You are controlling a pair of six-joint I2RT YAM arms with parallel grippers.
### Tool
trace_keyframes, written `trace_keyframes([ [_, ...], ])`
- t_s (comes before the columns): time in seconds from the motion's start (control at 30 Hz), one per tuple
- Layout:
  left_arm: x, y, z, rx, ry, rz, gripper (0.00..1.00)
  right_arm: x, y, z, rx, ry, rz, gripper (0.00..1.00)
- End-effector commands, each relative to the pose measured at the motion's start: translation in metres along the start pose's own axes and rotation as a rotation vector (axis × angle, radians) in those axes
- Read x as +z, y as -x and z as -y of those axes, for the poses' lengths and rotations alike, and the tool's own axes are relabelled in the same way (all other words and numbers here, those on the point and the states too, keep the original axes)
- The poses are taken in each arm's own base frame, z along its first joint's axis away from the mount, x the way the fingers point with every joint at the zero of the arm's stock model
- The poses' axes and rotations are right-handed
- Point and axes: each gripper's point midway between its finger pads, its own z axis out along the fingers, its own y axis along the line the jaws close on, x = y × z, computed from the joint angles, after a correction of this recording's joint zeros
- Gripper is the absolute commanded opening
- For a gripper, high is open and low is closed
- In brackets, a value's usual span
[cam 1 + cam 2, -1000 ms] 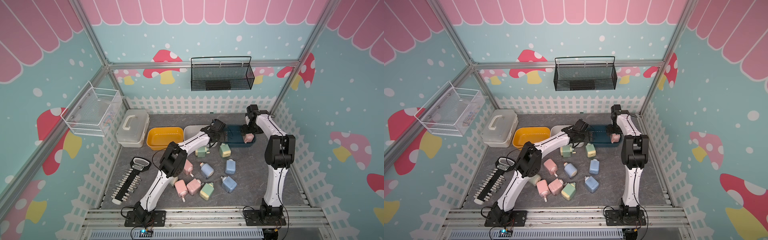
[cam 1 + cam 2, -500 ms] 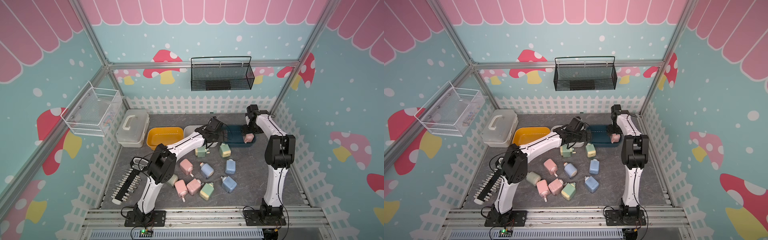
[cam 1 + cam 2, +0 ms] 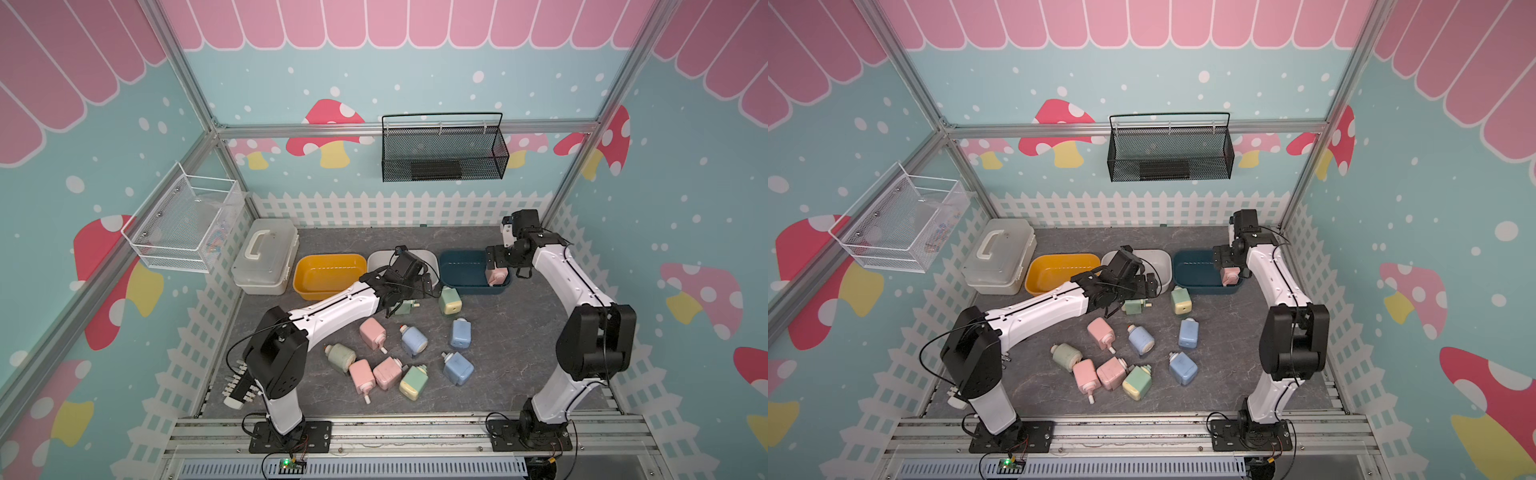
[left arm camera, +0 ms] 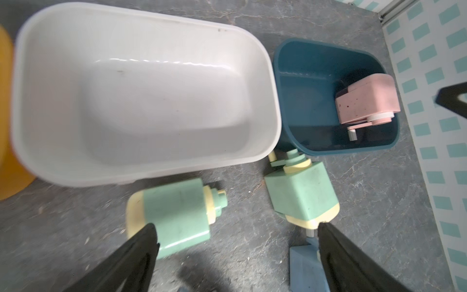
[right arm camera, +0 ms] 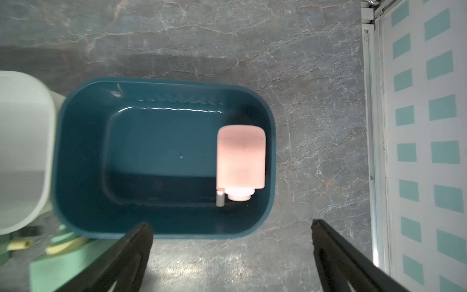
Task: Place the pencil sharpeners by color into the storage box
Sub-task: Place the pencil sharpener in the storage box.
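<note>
While hanging over the dark blue bin (image 5: 83, 151), showing the right gripper (image 5: 230, 223) with fingers wide apart and holding nothing. Lying on its side inside that bin, close to the wall on the robot's right: one pink sharpener (image 5: 241, 158) (white knob end pointing toward the gripper). Held well above the gray floor (image 4: 63, 227) with the left gripper (image 4: 236, 225), fingers also wide apart, gripping nothing. Lying below one finger (image 4: 141, 252), just beside the white bin (image 4: 141, 101): a green sharpener (image 4: 177, 215), not touching the finger. Sitting near it, knob end up by the blue bin's wall: a second green sharpener (image 4: 300, 192). Waiting in a loose bunch nearer the front, in a top view: three loose pink sharpeners (image 3: 372, 332) (image 3: 360, 374) (image 3: 386, 372), three blue sharpeners (image 3: 414, 340) (image 3: 460, 332) (image 3: 457, 368) and two more green sharpeners (image 3: 340, 356) (image 3: 413, 381). Standing on the white bin's far side from the blue one: a yellow bin (image 3: 328, 272).
</note>
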Motion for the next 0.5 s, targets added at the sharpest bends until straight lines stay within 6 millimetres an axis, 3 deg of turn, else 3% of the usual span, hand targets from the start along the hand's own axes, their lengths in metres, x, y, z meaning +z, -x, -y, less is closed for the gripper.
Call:
trace_keyframes([
  [0.0,-0.019,0.0,-0.024,-0.103,0.065,0.054,0.99,-0.014,0.014,-0.019,0.048,0.119,0.137,0.99],
  [0.3,-0.05,-0.018,-0.085,-0.2,0.211,0.014,0.99,-0.054,0.002,-0.056,0.066,0.346,0.289,0.98],
  [0.47,-0.061,-0.038,-0.118,-0.441,0.34,-0.043,0.99,-0.062,-0.009,-0.06,0.094,0.374,0.28,0.98],
])
